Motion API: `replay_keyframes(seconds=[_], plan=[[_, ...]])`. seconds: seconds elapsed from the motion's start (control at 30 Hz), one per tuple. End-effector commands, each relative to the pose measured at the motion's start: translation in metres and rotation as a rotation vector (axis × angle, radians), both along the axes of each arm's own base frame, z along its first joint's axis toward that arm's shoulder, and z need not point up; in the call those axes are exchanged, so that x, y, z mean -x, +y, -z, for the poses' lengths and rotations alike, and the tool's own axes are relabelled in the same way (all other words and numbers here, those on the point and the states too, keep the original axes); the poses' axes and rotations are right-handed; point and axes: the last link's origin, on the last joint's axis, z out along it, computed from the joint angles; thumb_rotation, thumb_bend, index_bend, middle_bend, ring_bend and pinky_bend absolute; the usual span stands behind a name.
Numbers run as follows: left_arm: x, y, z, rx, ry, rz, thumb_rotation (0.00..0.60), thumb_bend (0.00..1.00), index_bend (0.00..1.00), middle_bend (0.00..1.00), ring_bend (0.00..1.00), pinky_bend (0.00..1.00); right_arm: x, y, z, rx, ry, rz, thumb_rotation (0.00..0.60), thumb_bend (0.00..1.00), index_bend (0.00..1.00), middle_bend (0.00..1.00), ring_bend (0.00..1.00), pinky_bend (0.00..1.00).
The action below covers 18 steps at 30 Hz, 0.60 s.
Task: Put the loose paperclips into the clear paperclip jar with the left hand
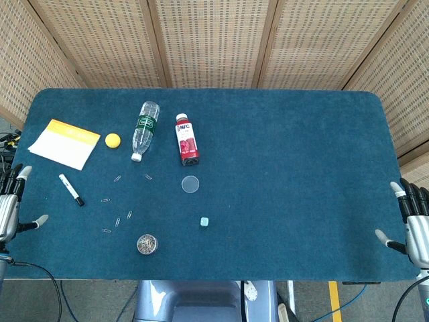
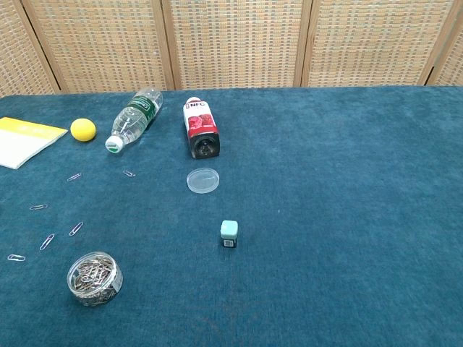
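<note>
The clear paperclip jar (image 1: 147, 244) (image 2: 95, 278) stands open near the table's front edge, partly filled with clips. Its clear round lid (image 1: 191, 184) (image 2: 202, 180) lies flat further back. Several loose paperclips (image 1: 118, 221) (image 2: 75, 228) are scattered on the blue cloth left of and behind the jar. My left hand (image 1: 9, 204) hangs at the table's left edge, fingers spread, holding nothing, well left of the clips. At the right edge my right hand (image 1: 414, 225) is also spread and empty. Neither hand shows in the chest view.
A water bottle (image 1: 144, 129) and a red juice bottle (image 1: 187, 139) lie on their sides at the back. A yellow ball (image 1: 112, 140), a yellow-white notepad (image 1: 64, 143) and a marker (image 1: 70, 189) sit at the left. A small teal eraser (image 1: 205, 221) lies right of the jar.
</note>
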Motion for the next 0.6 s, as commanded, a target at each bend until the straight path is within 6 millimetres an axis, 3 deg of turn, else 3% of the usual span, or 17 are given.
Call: replay_keyframes(seconds=[0.03,0.3,0.6], plan=[[-0.001,-0.001,0.003,0.007,0.003,0.014,0.6,0.04,0.0,0.0,0.0,0.0,0.0,0.0,0.0,0.0,-0.002,-0.001,0.6,0.0,0.01,0.0,0.0,0.0],[-0.004,-0.001,0.021,0.074,-0.014,0.083,0.6,0.06,0.02,0.0,0.0,0.0,0.001,0.0,-0.002,-0.002,-0.006,0.002,0.6,0.0,0.01,0.0,0.0,0.0],[-0.005,-0.008,0.081,0.249,-0.051,0.078,0.6,0.19,0.4,0.0,0.0,0.0,0.001,0.0,-0.002,-0.016,-0.018,0.005,0.6,0.0,0.01,0.0,0.0,0.0]])
